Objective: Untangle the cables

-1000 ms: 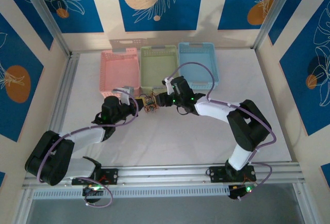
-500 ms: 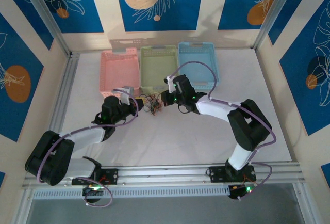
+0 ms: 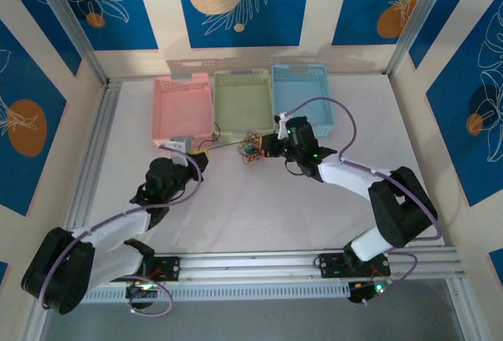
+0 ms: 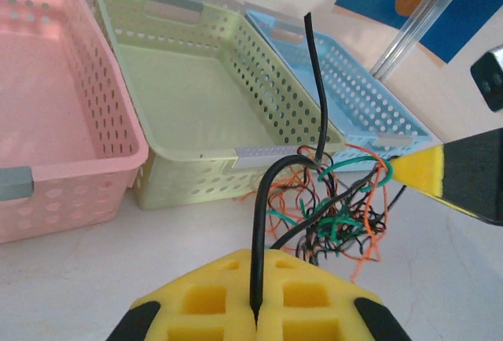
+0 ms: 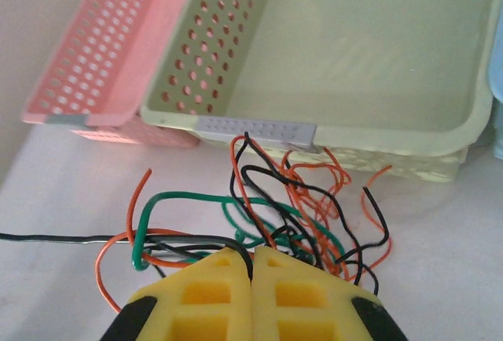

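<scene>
Right claw (image 3: 264, 146), half open a second ago, is now clamped shut on the cables (image 3: 250, 148), up in the air before the green basket (image 3: 244, 75). Left claw (image 4: 258, 309), shut, pinches one black wire (image 4: 258, 223). The arms have drawn apart and the wire runs taut, so that strand is likely sliding free.

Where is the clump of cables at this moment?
In the top view, the cables sit just before the green basket, at its near wall, between the left fingers and the right fingers.

White bench (image 3: 259, 207), bright plastics
Black, orange and green cables (image 4: 328, 221); pink basket (image 4: 47, 97), green basket (image 4: 196, 93), blue basket (image 4: 350, 101); yellow fingers (image 5: 196, 298); blue walls (image 3: 275, 27) with white leaves.
</scene>
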